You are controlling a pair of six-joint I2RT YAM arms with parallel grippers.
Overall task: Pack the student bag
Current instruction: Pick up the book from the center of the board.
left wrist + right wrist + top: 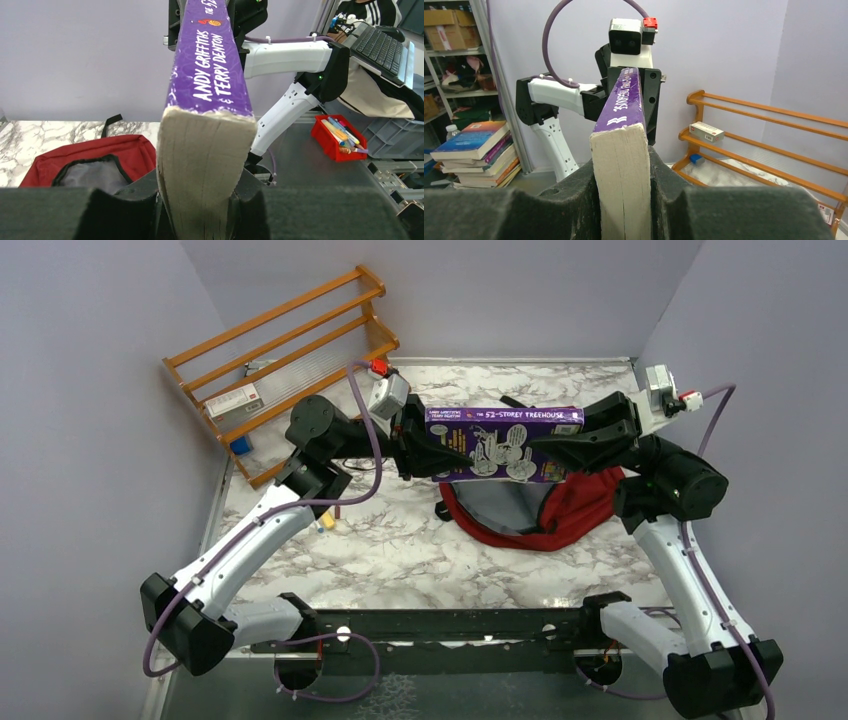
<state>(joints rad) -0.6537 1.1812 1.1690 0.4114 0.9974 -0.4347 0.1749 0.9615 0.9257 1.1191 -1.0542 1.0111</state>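
Note:
A thick purple paperback book [503, 443] hangs in the air, spine up, over the dark red student bag [545, 512]. My left gripper [418, 445] is shut on the book's left end. My right gripper [570, 447] is shut on its right end. The bag lies open on the marble table, grey lining showing, mouth towards the left. In the left wrist view the book's page edge [202, 165] sits between my jaws, with the bag [95, 160] below left. In the right wrist view the book [621, 165] fills the gap between my jaws.
A wooden rack [290, 350] leans at the back left with a small white box [233, 402] and a blue item [240, 444] on it. A small yellow object [327, 524] lies on the table by the left arm. Grey walls close three sides.

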